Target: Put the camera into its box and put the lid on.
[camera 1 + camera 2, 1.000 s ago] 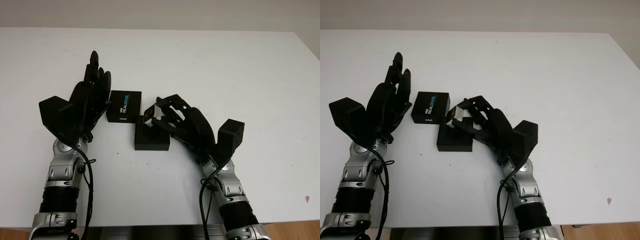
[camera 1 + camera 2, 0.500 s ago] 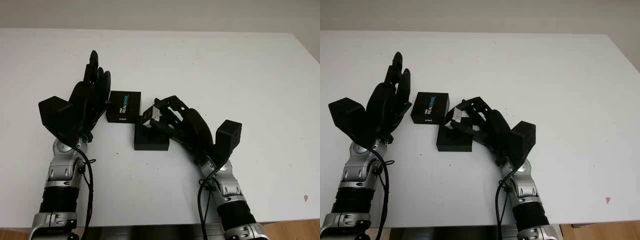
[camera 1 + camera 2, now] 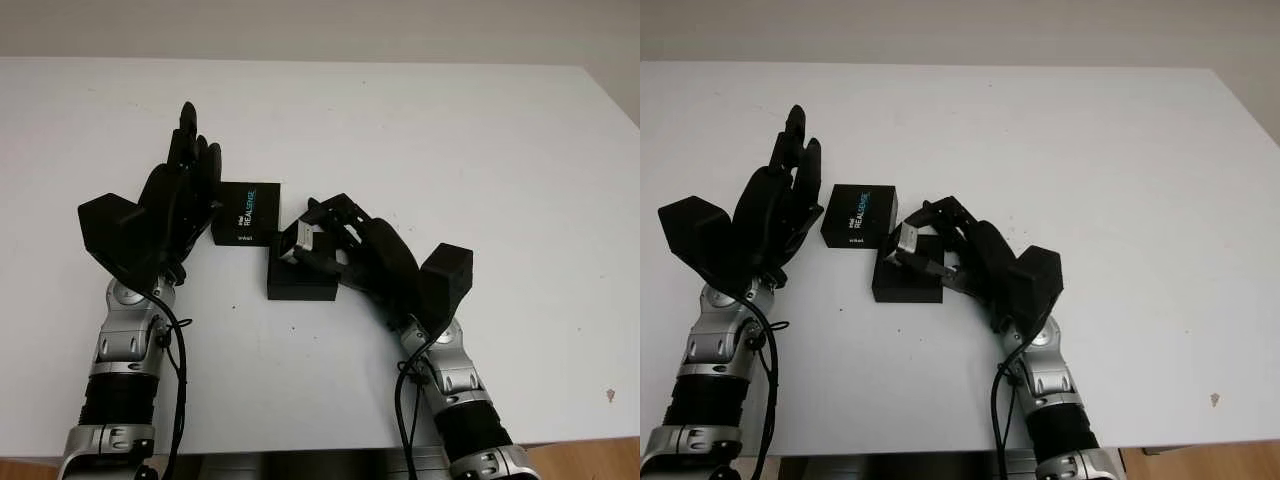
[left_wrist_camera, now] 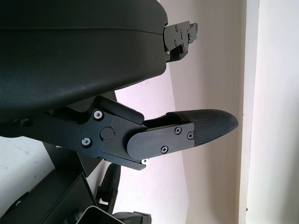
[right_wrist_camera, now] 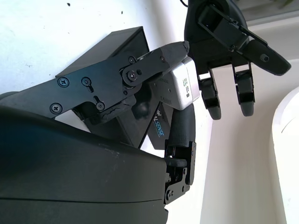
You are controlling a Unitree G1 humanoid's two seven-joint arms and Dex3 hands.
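Observation:
My right hand (image 3: 318, 240) is shut on the small silver camera (image 3: 298, 241), holding it just above the open black box (image 3: 300, 280) at the table's middle. The same camera (image 5: 180, 84) sits between black fingers (image 5: 140, 70) in the right wrist view, over the box (image 5: 117, 44). The black lid (image 3: 246, 214) printed REALSENSE lies beside the box on its far left. My left hand (image 3: 185, 170) is open and stands upright just left of the lid, apart from it.
The white table (image 3: 450, 150) spreads wide around the box and lid. Its right edge (image 3: 610, 100) runs along the far right, and its front edge lies below both forearms.
My right hand has shifted slightly left and lowered, carrying the camera further over the open box. The left hand, lid and box have stayed put.

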